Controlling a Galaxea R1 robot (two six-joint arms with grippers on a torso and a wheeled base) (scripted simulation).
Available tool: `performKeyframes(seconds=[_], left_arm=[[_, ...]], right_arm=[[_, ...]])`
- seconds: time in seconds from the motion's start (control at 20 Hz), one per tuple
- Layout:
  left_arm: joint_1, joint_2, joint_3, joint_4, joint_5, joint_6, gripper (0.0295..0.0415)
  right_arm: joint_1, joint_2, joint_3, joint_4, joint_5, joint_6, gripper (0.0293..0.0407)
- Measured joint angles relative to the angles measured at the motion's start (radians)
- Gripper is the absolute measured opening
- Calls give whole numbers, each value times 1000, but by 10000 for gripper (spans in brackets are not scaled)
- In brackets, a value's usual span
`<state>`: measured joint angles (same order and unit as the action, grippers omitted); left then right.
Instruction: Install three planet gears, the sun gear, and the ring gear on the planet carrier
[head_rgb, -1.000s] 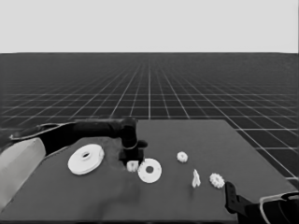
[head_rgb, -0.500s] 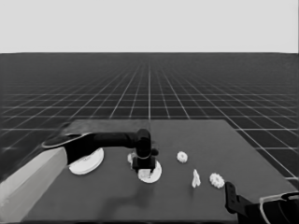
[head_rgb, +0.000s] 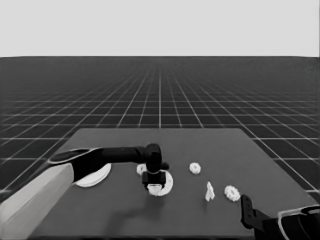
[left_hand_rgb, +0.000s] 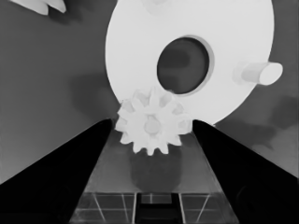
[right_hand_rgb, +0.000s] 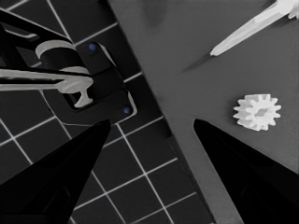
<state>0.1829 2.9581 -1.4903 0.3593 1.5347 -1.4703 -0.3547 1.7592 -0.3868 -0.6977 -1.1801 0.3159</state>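
**Lowering a planet gear onto the carrier**

I have the left gripper out over the planet carrier, near the middle of the table, and from the left wrist view its fingers look clenched on a small toothed gear, one on each side. I take it for a planet gear, hanging over the carrier's rim just beside the wide centre hole. A peg stands up from the plate on another side of the hole; whatever post lies under my gear is hidden by the gear itself.

To do this well, I would line the gear's tiny centre hole up over its post before descending, keep the gear level, and come straight down without dragging the plate sideways. I would only let go once the gear sits flat.

The ring gear lies partly behind my left arm. Another gear is just beside the carrier, one more farther right, and a fourth next to the thin white piece. The right gripper waits spread apart at the table's near right corner.
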Motion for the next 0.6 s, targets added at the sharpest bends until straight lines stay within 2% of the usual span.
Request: performKeyframes(seconds=[0.05, 0.1, 0.4, 0.5, 0.6], left_arm=[[0, 0, 0, 0, 0, 0, 381], [0, 0, 0, 0, 0, 0, 383], [0, 0, 0, 0, 0, 0, 385], [-106, -16, 77, -105, 28, -55, 385], [-149, -18, 92, -146, 31, -67, 385]], right_arm=[[0, 0, 0, 0, 0, 0, 385], [0, 0, 0, 0, 0, 0, 385], [0, 0, 0, 0, 0, 0, 385], [0, 0, 0, 0, 0, 0, 385], [0, 0, 0, 0, 0, 0, 385]])
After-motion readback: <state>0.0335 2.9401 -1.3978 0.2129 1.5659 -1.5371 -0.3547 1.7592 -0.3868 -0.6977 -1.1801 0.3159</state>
